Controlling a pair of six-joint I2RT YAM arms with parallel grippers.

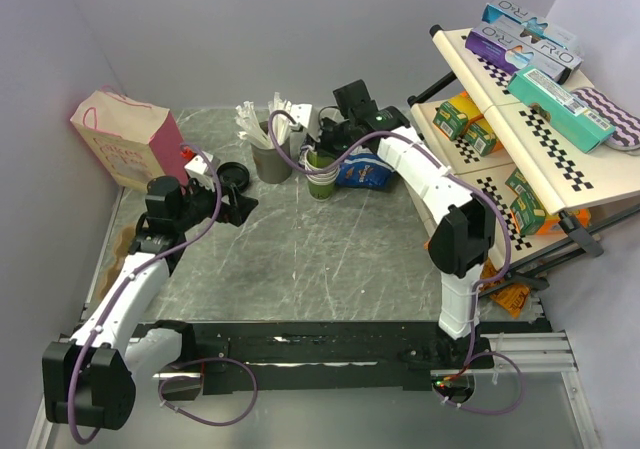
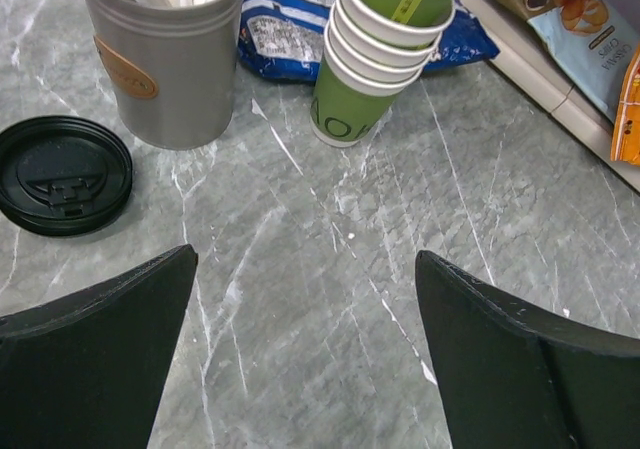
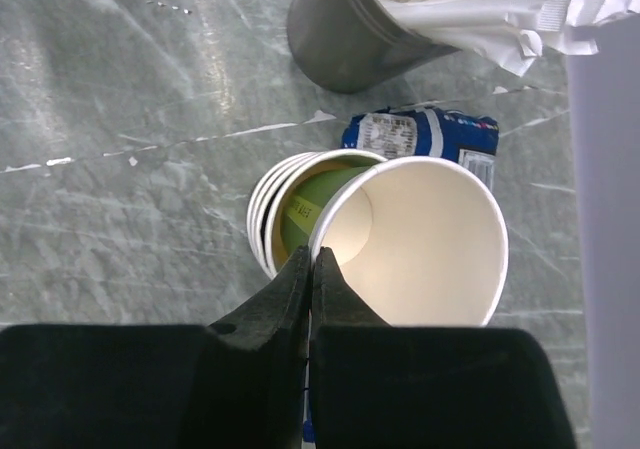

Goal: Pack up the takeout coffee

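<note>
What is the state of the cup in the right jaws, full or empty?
Empty, no lid: the right wrist view looks into the cup, showing a bare cream inside. The right gripper pinches its rim with shut jaws.

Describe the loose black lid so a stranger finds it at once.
From the pink paper bag at the far left of the table, move right to the grey tin of white sticks. The black lid lies flat just left of that tin. Unlike the green cups stacked to the tin's right, it is a low disc with no cup beneath.
</note>
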